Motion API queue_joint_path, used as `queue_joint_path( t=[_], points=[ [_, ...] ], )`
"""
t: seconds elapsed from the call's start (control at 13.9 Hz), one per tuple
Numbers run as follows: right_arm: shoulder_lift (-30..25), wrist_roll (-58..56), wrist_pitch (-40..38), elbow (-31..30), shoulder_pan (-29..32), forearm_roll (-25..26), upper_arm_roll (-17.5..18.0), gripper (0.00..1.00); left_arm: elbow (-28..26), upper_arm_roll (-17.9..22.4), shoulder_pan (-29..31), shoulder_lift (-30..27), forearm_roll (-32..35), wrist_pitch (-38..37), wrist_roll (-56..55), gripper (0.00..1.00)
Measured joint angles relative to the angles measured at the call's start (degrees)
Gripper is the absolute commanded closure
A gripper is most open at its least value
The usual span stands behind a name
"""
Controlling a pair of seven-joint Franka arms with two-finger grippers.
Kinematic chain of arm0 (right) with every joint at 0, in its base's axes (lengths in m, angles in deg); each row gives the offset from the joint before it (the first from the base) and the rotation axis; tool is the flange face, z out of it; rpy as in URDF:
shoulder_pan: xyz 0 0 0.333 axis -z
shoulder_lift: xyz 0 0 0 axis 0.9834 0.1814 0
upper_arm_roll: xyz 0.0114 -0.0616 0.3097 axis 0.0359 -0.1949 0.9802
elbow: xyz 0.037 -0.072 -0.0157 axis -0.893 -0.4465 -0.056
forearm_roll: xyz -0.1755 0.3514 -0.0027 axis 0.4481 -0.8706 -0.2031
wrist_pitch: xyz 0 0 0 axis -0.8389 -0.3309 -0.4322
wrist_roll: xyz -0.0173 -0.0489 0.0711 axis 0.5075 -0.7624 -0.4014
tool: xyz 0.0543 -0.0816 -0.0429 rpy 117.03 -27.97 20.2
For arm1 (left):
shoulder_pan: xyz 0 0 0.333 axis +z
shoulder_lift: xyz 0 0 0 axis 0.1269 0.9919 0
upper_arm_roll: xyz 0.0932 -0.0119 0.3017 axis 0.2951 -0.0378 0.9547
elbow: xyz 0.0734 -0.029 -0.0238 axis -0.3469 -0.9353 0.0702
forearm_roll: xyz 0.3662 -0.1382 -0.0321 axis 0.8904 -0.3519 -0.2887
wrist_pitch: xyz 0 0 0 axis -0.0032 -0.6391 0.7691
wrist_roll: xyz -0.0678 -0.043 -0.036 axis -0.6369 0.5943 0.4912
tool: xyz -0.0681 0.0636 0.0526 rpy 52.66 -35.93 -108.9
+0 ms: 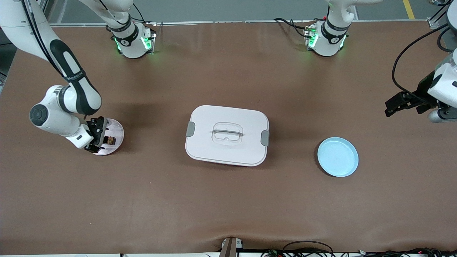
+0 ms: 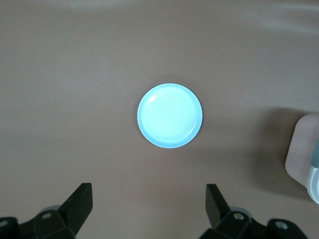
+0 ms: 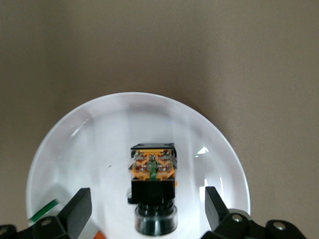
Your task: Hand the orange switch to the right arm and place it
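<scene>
Front view, starting nearest the camera: the pale blue plate lies bare on the brown table toward the left arm's end. A little farther from the camera, at mid-table, sits the white lidded box, closed, with grey latches at its two ends and a clear handle on top.

About level with the box, toward the right arm's end, is the white plate. The orange switch rests on it, and the right gripper hangs low over the same plate, just beside the switch. In the right wrist view the switch lies on its side on the white plate, orange face up toward the lens and its short black cylindrical end toward the gripper. The right gripper has its fingers spread wide, one on each side of the switch and clear of it, neither touching it.

Farther from the camera than the blue plate, at the table's edge on the left arm's end, the left gripper waits in the air. The left wrist view shows the left gripper with its fingers wide apart and holding nothing, looking down on the blue plate well apart from it, with a corner of the box at the frame's edge.
</scene>
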Motion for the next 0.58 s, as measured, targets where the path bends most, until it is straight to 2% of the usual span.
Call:
queue_joint_path(
  t=[0.29, 0.58],
  points=[
    [-2.0, 8.4, -8.5, 4.0, 0.0, 0.0, 0.4, 0.00, 2.4, 0.0, 0.0, -0.4, -0.8, -2.8, 0.0, 0.00],
    [-7.6, 22.7, -16.7, 4.4, -0.2, -0.3, 1.0, 0.00, 4.3, 0.2, 0.0, -0.4, -1.9, -4.3, 0.0, 0.00]
  ],
)
